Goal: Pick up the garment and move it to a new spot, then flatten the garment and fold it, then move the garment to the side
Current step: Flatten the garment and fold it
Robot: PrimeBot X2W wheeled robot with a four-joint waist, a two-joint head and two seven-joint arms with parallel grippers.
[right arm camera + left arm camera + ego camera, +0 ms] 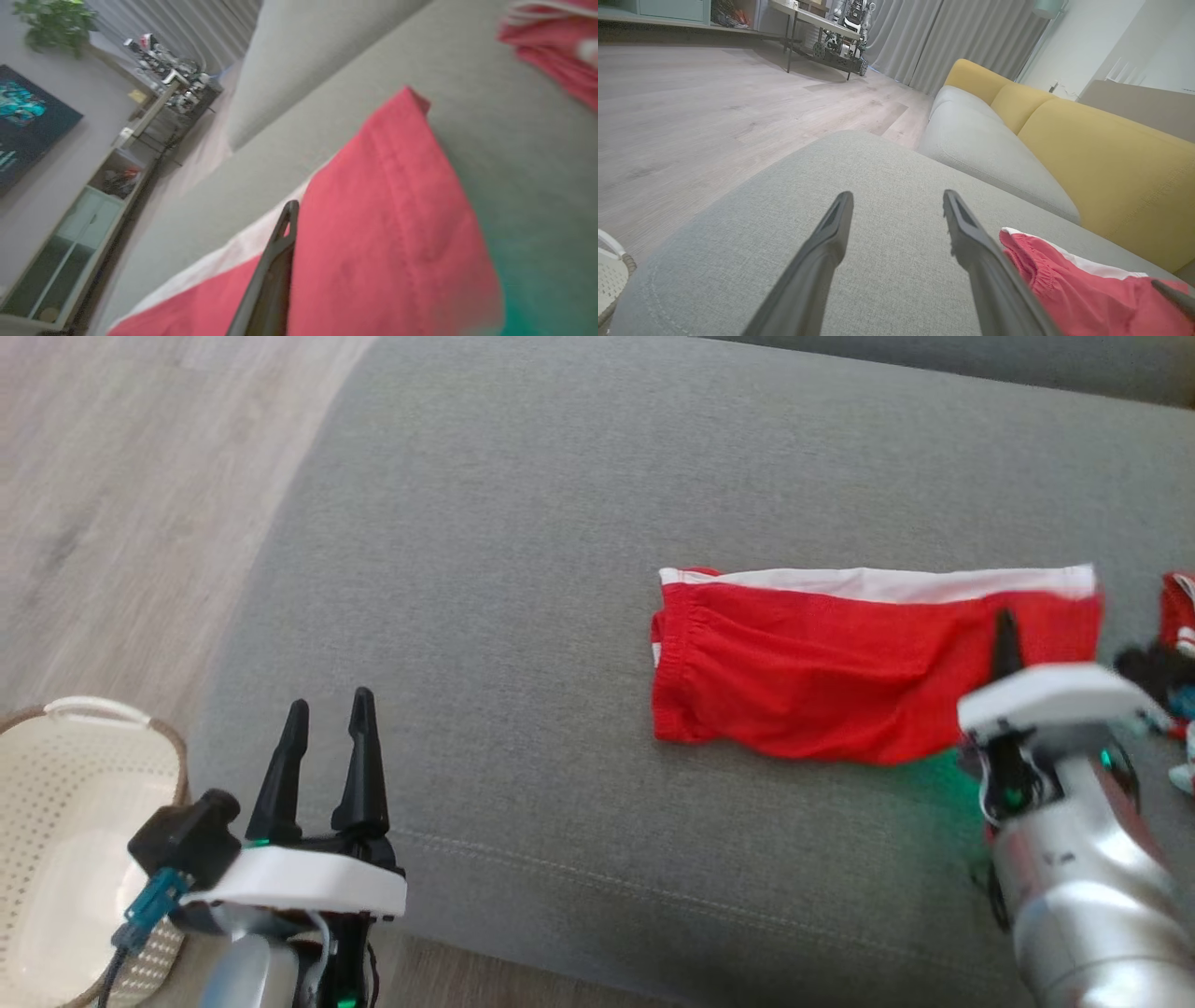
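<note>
Nearest the head camera, the left gripper (pixel 330 700) is observed low at the near left edge of the grey sofa cushion (pixel 523 569), its two dark fingers standing apart with nothing between them and well clear of the work. A pale perforated basket (pixel 173 737) is noted beside it on the wooden floor (pixel 140 476). The red garment (pixel 822 663), shorts with an elastic waistband at the left end and a white band along the far edge, is found lying on the cushion to the right of centre, spread as a flat, fairly tidy oblong with only slight wrinkling. The right gripper (pixel 1006 635) is seen over the garment's right end with its fingers brought together; in the right wrist view they read as a single dark blade against the red cloth. Fabric is pinched between them. A second red item (pixel 1178 607) is recorded at the far right edge of the cushion, apart from the garment. Relocation and flattening are judged complete, and the grip on the garment's right end suggests that the fold has only just begun. The final transfer of the garment to the side is judged outstanding, since it is lying near the middle of the seat.
</note>
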